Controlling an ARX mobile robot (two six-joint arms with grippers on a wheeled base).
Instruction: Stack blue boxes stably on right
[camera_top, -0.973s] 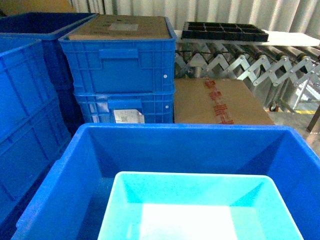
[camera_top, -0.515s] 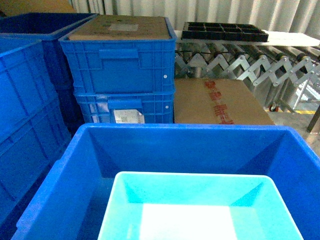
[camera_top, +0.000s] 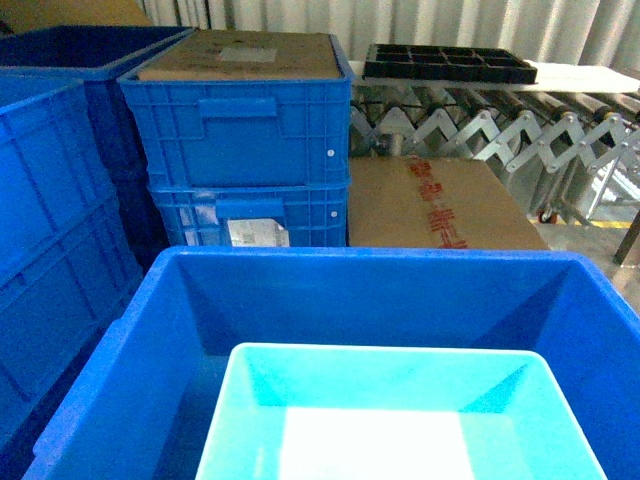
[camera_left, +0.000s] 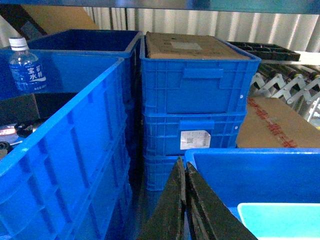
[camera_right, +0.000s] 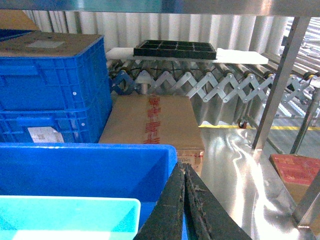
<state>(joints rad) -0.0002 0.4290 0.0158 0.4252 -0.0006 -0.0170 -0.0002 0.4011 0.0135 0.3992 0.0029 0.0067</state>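
The turquoise bin (camera_top: 400, 415) sits low centre in the head view, nested inside a big blue tub (camera_top: 370, 290) whose walls rise all round it, probably so it can't slide. Upper left of the frame, ribbed blue crates (camera_top: 240, 160) stand stacked, a cardboard sheet (camera_top: 240, 52) lying on the top one. A cardboard carton (camera_top: 440, 205) rests right of them, in front of the roller conveyor (camera_top: 500, 125). At the bottom of each wrist view, the left pincer (camera_left: 185, 200) and right pincer (camera_right: 184, 205) have their jaws pressed together on nothing, outside the tub's corners. Compared with a second ago, nothing has shifted.
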